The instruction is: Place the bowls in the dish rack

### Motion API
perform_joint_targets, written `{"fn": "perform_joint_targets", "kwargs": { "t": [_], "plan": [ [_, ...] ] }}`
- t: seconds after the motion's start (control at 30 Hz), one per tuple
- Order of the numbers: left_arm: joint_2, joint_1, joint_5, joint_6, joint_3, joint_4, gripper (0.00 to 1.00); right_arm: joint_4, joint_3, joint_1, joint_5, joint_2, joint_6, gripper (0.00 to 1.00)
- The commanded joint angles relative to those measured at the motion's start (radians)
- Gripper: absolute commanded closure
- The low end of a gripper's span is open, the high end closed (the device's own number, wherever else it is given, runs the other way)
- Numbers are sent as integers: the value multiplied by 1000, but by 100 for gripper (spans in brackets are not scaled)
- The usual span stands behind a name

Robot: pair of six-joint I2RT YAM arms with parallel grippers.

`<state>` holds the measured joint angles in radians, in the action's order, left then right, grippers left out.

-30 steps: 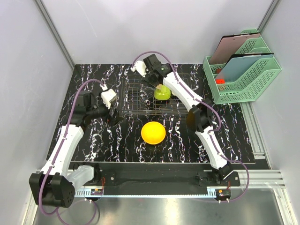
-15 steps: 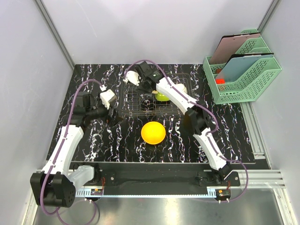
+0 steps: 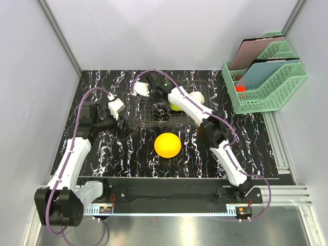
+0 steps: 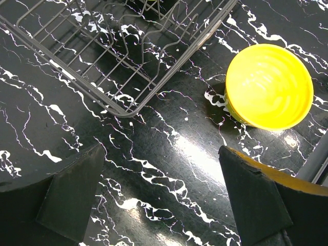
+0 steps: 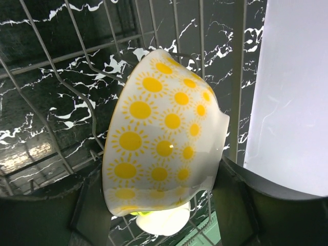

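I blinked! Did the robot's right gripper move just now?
Yes. The right gripper, holding the sun-patterned bowl, swung left over the dish rack, farther from the green file trays.

Left arm low with jaws wide, right arm stretched far and left, gripping.

The left arm (image 3: 72, 159) rises from its near-left base, bends at the elbow and points the left gripper (image 4: 161, 154) down and to the right, its jaws spread as wide as they go. The right arm (image 3: 225, 154) climbs from its near-right base, folds at the elbow and runs its white forearm far and leftward past the middle. Its wrist tips the right gripper (image 5: 160, 171) downward, with the two fingers (image 5: 233, 205) pressed on either side of a bowl (image 5: 154, 128).
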<state>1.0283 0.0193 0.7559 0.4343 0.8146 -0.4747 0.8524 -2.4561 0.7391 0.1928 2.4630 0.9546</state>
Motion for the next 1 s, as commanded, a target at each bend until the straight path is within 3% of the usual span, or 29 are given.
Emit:
{"fn": "perform_joint_targets", "kwargs": {
  "t": [0.0, 0.23, 0.27, 0.4, 0.47, 0.5, 0.57, 0.67, 0.97],
  "plan": [
    [-22, -12, 48, -11, -5, 45, 1, -53, 5, 13, 19, 19, 81, 98],
    [-25, -18, 65, -12, -11, 50, 1, -53, 9, 11, 16, 40, 69, 87],
    [-25, -18, 66, -12, -11, 50, 1, -53, 2, 13, 23, 43, 61, 72],
    [-24, -42, 80, -16, -17, 53, 1, -64, -27, 13, 45, 44, 18, 43],
    [-22, -45, 85, -17, -17, 54, 1, -78, -33, 13, 69, 36, 15, 38],
    [-23, -47, 88, -20, -18, 56, 1, -87, -34, 13, 76, 27, 15, 28],
    [-24, -48, 92, -20, -19, 57, 1, -98, -32, 13, 95, 17, 18, 27],
    [-24, -53, 99, -22, -23, 61, 1, -110, -32, 13, 115, -4, 23, 4],
    [-25, -58, 109, -23, -25, 64, 1, -119, -38, 11, 137, -48, 16, 0]
  ]
}}
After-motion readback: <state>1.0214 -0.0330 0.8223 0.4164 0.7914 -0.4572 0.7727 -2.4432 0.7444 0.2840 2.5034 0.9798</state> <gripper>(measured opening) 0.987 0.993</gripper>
